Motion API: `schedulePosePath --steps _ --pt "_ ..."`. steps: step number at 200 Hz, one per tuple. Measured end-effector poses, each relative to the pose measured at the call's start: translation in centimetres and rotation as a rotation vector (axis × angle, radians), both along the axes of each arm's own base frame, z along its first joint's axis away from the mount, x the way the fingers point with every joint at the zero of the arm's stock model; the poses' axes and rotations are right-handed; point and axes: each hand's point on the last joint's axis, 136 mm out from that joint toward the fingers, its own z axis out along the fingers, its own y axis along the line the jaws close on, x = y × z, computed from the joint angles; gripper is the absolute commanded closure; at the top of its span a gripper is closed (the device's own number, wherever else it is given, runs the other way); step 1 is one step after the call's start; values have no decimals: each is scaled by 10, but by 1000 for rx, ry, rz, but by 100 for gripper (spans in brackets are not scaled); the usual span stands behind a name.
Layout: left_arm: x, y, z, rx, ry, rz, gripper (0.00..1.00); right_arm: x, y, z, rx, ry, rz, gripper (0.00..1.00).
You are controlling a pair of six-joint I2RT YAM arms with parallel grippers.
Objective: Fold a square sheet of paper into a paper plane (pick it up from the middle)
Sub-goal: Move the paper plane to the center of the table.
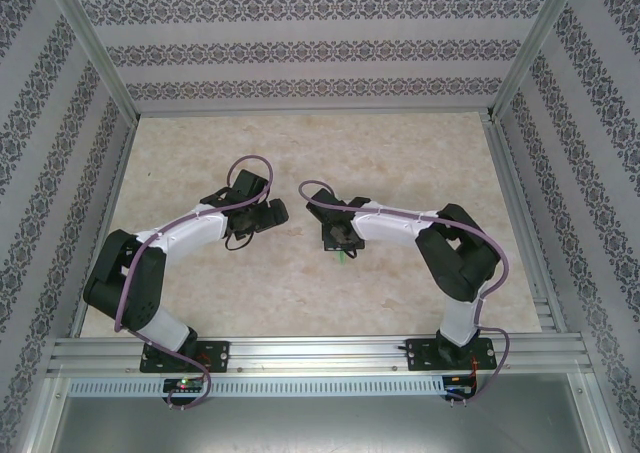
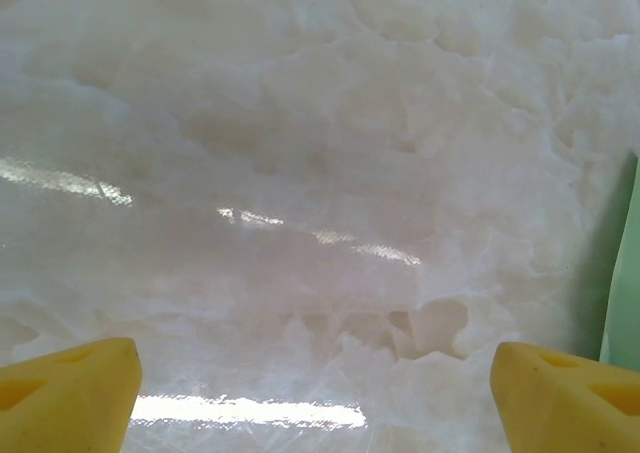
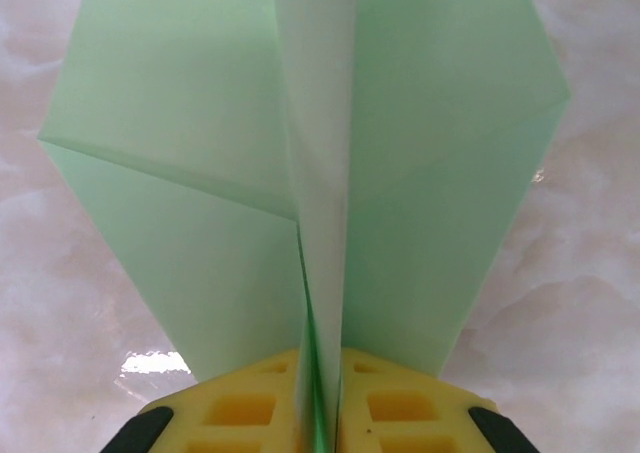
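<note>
Paper plane clamped in right tool, far end cropped.

**A:** How much of the paper plane can you see from the right wrist?

**B:** Not all of it. The picture's top edge cuts off its far end. Its centre fold disappears between the yellow pads of the right gripper, which pinch it. The pads run off the bottom edge.

**A:** And from above?

**B:** There the paper plane is a green speck under that gripper's wrist, too small to tell its shape.

**A:** The left wrist?

**B:** The paper plane is a green strip sliced by the right edge; I cannot tell which part. The left gripper has both fingertips cropped at the bottom corners.
</note>
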Motion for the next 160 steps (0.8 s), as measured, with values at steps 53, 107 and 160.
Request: schedulePosePath --steps 53,107,160 --pt "-2 2 1 4 0 2 0 2 1 -5 5 0 -16 86" --pt "-4 4 2 10 3 4 0 4 2 -6 15 -19 -37 89" --pt "-7 6 0 23 18 7 0 14 4 7 18 -44 -26 90"
